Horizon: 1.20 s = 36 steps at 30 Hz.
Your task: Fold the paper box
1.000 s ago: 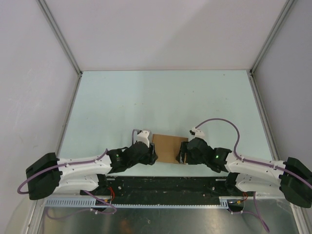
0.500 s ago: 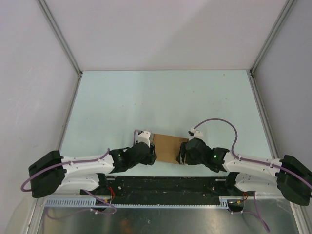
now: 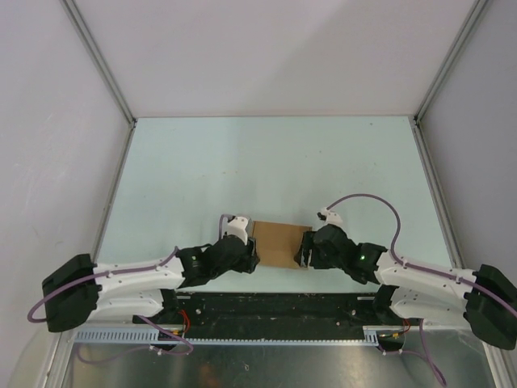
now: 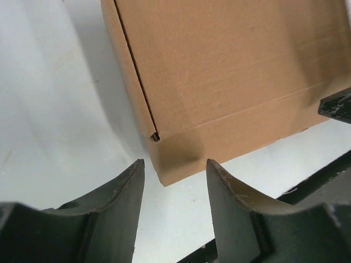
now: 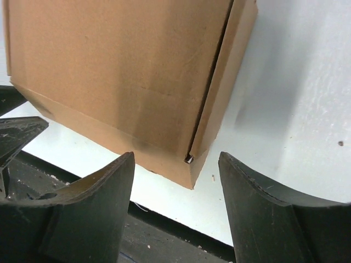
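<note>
The paper box [image 3: 279, 243] is a closed brown cardboard box resting on the pale table near its front edge, between the two arms. My left gripper [image 3: 253, 257] is at the box's left near corner, open, its jaws apart just short of that corner [image 4: 164, 178]; nothing is between them. My right gripper [image 3: 302, 257] is at the box's right near corner [image 5: 191, 179], open too, with the corner just ahead of the gap. The box's lid seams show along both side walls.
The black base rail [image 3: 275, 305] of the arms runs right in front of the box's near side. White enclosure walls [image 3: 266, 56] ring the table [image 3: 266, 170]. A purple cable [image 3: 371, 202] loops above the right arm.
The right arm has shifted slightly and its jaws narrowed a little. The left arm and the box have barely moved.
</note>
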Tool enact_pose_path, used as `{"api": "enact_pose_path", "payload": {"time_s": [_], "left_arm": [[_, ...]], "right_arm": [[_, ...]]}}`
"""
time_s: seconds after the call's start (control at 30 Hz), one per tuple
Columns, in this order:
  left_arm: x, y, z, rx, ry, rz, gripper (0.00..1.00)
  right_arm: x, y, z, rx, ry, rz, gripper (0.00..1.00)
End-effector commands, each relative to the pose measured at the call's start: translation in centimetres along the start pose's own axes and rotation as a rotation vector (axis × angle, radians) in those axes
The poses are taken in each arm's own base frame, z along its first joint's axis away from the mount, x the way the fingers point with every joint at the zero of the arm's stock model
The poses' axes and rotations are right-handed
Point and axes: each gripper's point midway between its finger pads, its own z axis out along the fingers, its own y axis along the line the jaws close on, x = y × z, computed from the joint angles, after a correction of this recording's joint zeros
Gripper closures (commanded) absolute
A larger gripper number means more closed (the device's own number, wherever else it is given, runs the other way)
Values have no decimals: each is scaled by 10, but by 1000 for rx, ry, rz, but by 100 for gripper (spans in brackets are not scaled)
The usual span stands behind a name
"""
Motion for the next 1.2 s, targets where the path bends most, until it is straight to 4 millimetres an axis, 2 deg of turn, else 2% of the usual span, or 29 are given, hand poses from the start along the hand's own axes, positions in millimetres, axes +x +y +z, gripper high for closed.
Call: {"api": "enact_pose_path", "payload": {"time_s": [0.0, 0.13, 0.2, 0.27, 0.3, 0.37, 0.4, 0.47, 0.5, 0.53, 0.57, 0.6, 0.63, 0.67, 0.7, 0.73, 0.77, 0.8, 0.83, 0.93, 0.97, 1.0, 1.07, 1.17], "left_arm": [[-26, -15, -19, 72, -84, 11, 45], [-45, -19, -42, 115, -143, 16, 42], [-64, -23, -57, 136, -210, 13, 41], [-79, -22, -67, 134, -258, 34, 41], [-93, -25, -73, 127, -294, 36, 42], [-109, -26, -74, 103, -321, 75, 48], [-119, -33, -70, 93, -311, 95, 50], [-136, -33, -62, 57, -306, 147, 57], [-145, -38, -52, 34, -289, 167, 62], [-156, -35, -45, 16, -288, 162, 72], [-162, -36, -37, 13, -272, 177, 77], [-181, -44, -36, 30, -288, 172, 81], [-181, -41, -15, 27, -235, 178, 89], [-186, -43, -8, 31, -226, 199, 94], [-206, -53, -6, 47, -248, 205, 99], [-198, -53, 17, 51, -187, 244, 100], [-200, -58, 24, 63, -175, 259, 100], [-211, -69, 30, 89, -180, 270, 100], [-201, -70, 48, 92, -133, 290, 100], [-197, -85, 69, 145, -84, 304, 100], [-185, -81, 85, 137, -42, 307, 100], [-185, -82, 89, 138, -35, 309, 100], [-171, -78, 105, 131, 10, 313, 100], [-154, -77, 113, 148, 60, 308, 100]], "right_arm": [[-13, 3, -12, -37, -34, -4, 29], [-23, 4, -21, -70, -53, 14, 24], [-26, 2, -26, -76, -62, 27, 24], [-28, 1, -30, -77, -69, 40, 27], [-28, 1, -30, -76, -69, 46, 30], [-27, -1, -32, -71, -68, 58, 33], [-29, -1, -34, -75, -75, 65, 36], [-29, -2, -36, -70, -77, 81, 40], [-31, -2, -39, -76, -88, 86, 44], [-31, -2, -41, -75, -91, 91, 45], [-30, -3, -42, -71, -90, 102, 49], [-30, -4, -43, -69, -95, 106, 56], [-31, -3, -46, -78, -100, 113, 60], [-29, -3, -47, -79, -95, 115, 65], [-29, -3, -48, -79, -98, 116, 75], [-28, -1, -49, -84, -98, 118, 81], [-26, 1, -49, -88, -94, 115, 91], [-25, 2, -49, -93, -92, 116, 96], [-23, 5, -47, -97, -85, 111, 99], [-18, 11, -44, -108, -66, 108, 100], [-17, 12, -42, -105, -64, 108, 100], [-13, 15, -41, -110, -51, 101, 100], [-10, 16, -37, -97, -48, 98, 100], [-5, 17, -34, -91, -35, 101, 100]]}}
